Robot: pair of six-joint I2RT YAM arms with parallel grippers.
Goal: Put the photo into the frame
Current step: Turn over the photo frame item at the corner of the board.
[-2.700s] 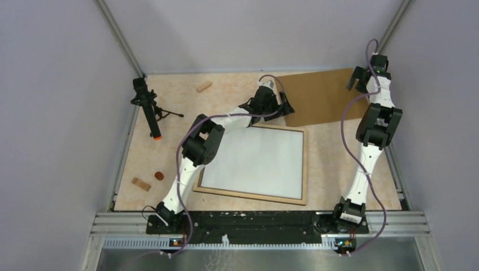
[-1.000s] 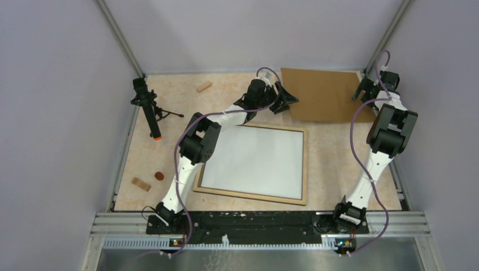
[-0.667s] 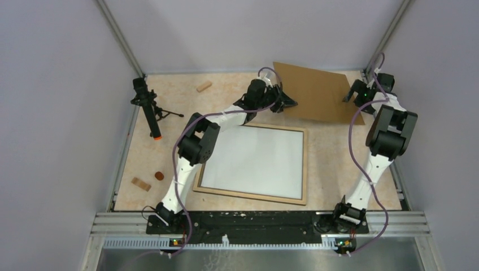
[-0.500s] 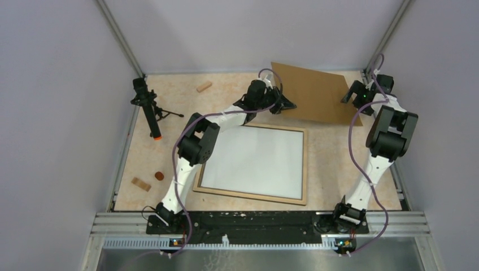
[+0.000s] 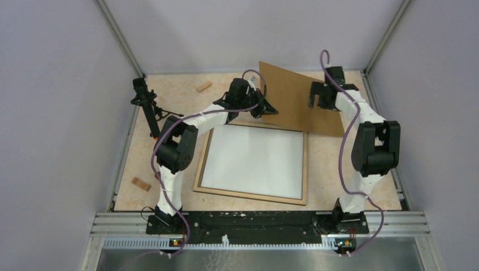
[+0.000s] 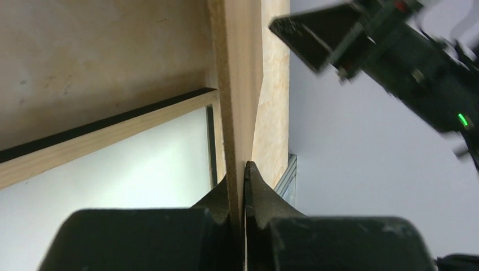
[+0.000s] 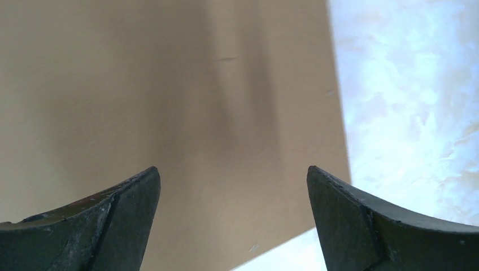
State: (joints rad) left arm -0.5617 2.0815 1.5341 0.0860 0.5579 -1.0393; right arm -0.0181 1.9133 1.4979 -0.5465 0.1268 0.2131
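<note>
While the brown backing board (image 5: pixel 296 93) stands tilted up off the desk (image 5: pixel 169 96) at the far side, the left tool (image 5: pixel 265 108) has it pinched by its near left edge. In the left wrist view the two fingers are closed almost flat against the thin board. The right tool (image 5: pixel 319 99) is over the board's upper face with its jaws spread wide and nothing between them. Whether it touches the board I cannot tell.

The frame (image 5: pixel 305 164) lies flat on the desk between the two arms, pale wood face up, its far rail just beside the board's low edge. A white sheet (image 5: pixel 254 158) fills it, and no printed side shows, so I cannot say if that is the photo turned face down.

A small wooden block (image 5: pixel 204 86) sits near the far left, and another (image 5: pixel 141 184) near the left edge.
</note>
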